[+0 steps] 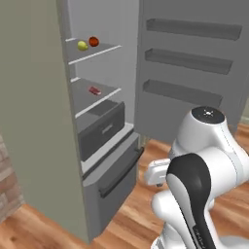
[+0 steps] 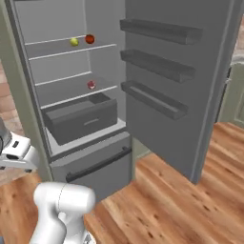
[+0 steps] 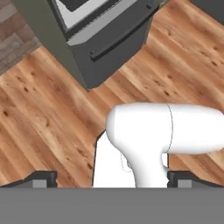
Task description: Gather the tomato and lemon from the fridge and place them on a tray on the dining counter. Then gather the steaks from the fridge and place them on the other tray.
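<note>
the fridge (image 1: 97,146) stands open, its door (image 2: 167,71) swung wide to the right with three bare door racks, and its lower drawer front (image 2: 95,167) shut under a dark bar handle. the white arm (image 1: 204,165) is folded low in front of it, elbow raised, the hand pointing down at the wood floor (image 3: 43,113). the gripper (image 3: 112,179) hangs over the floor beside the fridge's bottom corner, jaws spread wide with nothing between them. a dark crisper bin (image 2: 81,116) sits partly pulled out. one steak (image 1: 95,90) lies on the middle shelf. the lemon (image 1: 82,45) and the tomato (image 1: 94,41) sit close together on the upper shelf, lemon left.
</note>
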